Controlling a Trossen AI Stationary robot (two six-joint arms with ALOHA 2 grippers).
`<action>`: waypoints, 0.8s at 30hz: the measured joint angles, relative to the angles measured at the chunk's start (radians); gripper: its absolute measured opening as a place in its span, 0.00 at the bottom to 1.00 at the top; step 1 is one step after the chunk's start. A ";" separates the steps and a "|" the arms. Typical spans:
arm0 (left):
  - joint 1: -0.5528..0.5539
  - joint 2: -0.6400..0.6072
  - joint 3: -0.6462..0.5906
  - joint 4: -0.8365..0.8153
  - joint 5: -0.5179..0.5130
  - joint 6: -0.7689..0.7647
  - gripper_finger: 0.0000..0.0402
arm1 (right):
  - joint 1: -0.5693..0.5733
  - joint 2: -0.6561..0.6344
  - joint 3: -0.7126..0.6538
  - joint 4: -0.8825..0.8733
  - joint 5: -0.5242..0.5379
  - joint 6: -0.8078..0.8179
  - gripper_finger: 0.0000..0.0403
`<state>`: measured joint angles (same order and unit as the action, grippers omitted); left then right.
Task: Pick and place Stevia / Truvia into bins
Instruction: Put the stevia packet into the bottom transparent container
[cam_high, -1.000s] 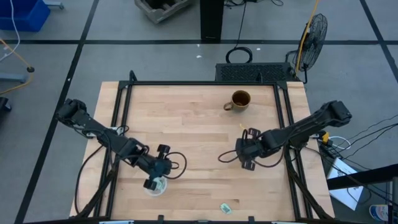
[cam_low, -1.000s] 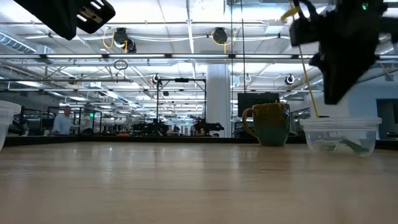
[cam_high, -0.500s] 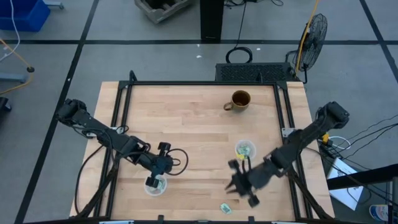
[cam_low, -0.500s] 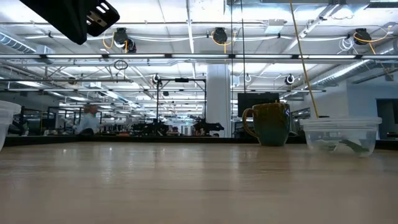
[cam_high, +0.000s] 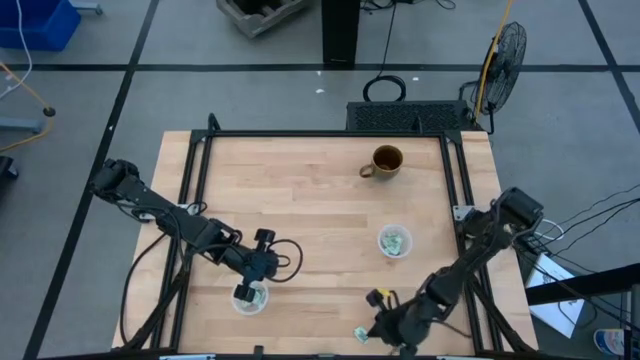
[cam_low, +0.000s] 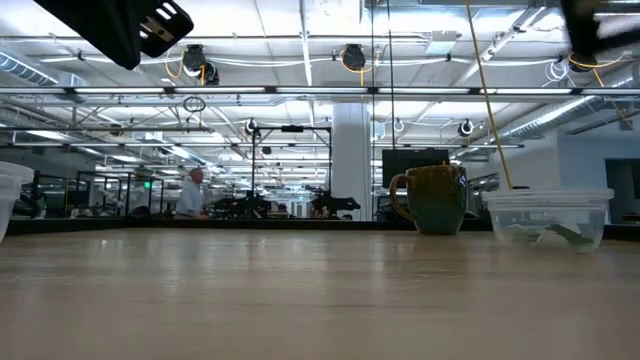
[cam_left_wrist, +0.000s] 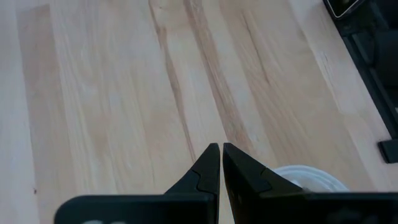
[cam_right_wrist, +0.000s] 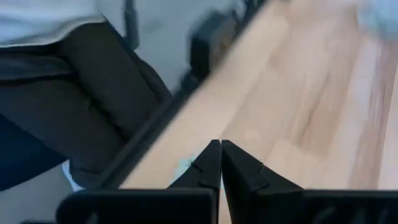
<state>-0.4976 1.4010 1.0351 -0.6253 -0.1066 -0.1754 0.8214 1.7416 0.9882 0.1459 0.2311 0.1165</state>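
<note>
Stevia packet (cam_high: 362, 334) by wooden table's (cam_high: 300, 200) near edge, both arms' jaws closed, empty, person beyond.

The table (cam_high: 300, 220) is pale blond wood with darker grain streaks, framed in black. Both arms are black. The mug (cam_high: 386, 161) is olive-brown. Two clear cups (cam_high: 394, 241) have whitish rims and show pale green and white inside. A pale green packet (cam_high: 362, 335) lies near the table's front edge. The floor is grey with dark lines.
</note>
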 joint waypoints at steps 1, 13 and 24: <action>0.000 0.000 0.000 0.003 0.000 0.009 0.06 | -0.009 0.019 0.000 0.001 -0.006 0.031 0.01; 0.001 0.000 0.000 0.002 0.000 0.118 0.06 | -0.066 0.094 0.023 0.012 -0.129 0.107 0.00; 0.003 0.000 0.000 0.000 0.000 0.129 0.06 | -0.070 0.203 0.024 0.069 -0.207 0.132 0.00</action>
<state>-0.4943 1.4013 1.0351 -0.6254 -0.1066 -0.0463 0.7512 1.9446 1.0117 0.2149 0.0241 0.2487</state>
